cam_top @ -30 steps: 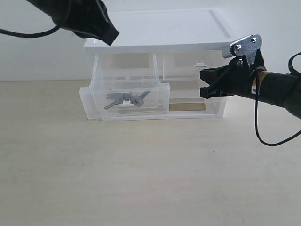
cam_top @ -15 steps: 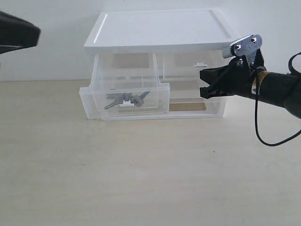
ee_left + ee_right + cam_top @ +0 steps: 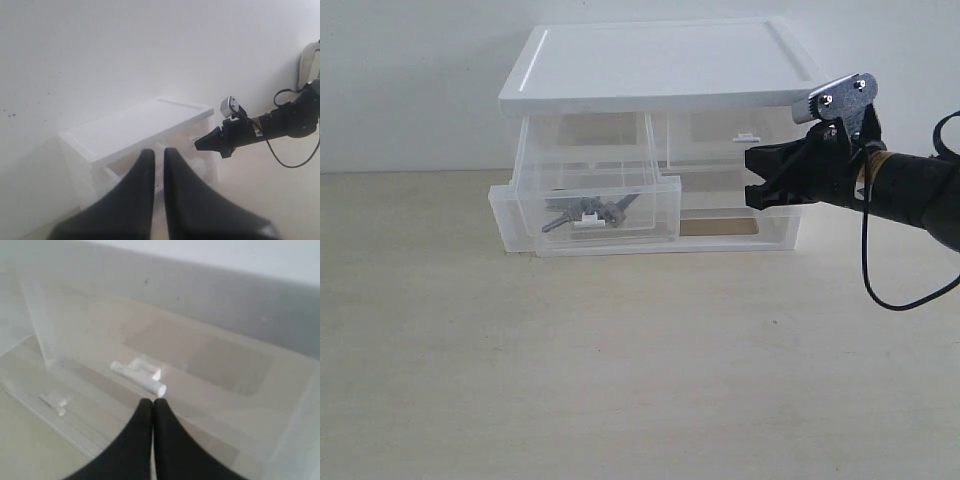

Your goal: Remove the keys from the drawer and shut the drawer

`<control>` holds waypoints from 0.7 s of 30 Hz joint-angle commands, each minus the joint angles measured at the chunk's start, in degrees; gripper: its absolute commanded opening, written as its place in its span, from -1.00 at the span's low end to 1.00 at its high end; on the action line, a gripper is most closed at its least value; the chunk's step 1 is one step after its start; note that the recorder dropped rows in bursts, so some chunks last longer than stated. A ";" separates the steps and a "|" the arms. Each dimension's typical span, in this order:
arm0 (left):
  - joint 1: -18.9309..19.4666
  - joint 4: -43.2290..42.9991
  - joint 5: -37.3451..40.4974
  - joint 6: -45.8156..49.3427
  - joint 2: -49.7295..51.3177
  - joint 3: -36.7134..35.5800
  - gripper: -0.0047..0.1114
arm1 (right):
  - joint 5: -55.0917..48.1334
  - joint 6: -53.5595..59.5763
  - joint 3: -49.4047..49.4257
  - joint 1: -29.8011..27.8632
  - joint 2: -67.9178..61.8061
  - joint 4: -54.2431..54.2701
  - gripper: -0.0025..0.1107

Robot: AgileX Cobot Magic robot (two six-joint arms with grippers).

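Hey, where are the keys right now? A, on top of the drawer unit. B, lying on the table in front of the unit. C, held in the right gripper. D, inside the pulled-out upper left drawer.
D: the keys show through the clear front wall of the drawer, which is pulled out of the unit.

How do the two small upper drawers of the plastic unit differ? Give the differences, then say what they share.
The left drawer is pulled out past the front of the unit; the right drawer is pushed fully in. The left drawer holds the keys; nothing shows inside the right drawer. Both are translucent plastic, half-width, and sit side by side in the upper row.
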State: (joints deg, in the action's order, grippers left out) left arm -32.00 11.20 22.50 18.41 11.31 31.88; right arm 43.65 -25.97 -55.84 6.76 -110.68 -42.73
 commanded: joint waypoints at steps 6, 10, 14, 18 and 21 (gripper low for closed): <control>0.06 0.32 4.51 -1.69 -10.01 -1.42 -0.84 | -4.07 -0.10 -1.46 -0.98 -0.26 7.31 -0.96; 0.06 0.32 4.51 -1.69 -11.31 -1.42 -0.84 | -4.07 -0.36 -1.46 -0.98 -0.26 7.31 -0.96; 0.06 0.32 4.51 -1.69 -11.31 -1.42 -0.84 | -4.07 -0.36 -1.46 -0.98 -0.26 7.31 -0.96; 0.06 0.32 4.51 -1.69 -11.31 -1.42 -0.84 | -4.07 -0.36 -1.46 -0.98 -0.26 7.31 -0.96; 0.06 0.32 4.51 -1.69 -11.31 -1.42 -0.84 | -4.07 -0.36 -1.46 -0.98 -0.26 7.31 -0.96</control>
State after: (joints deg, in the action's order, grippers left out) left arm -32.00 11.20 26.76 17.42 0.29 30.68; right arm 43.65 -26.07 -55.92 6.76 -110.68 -42.73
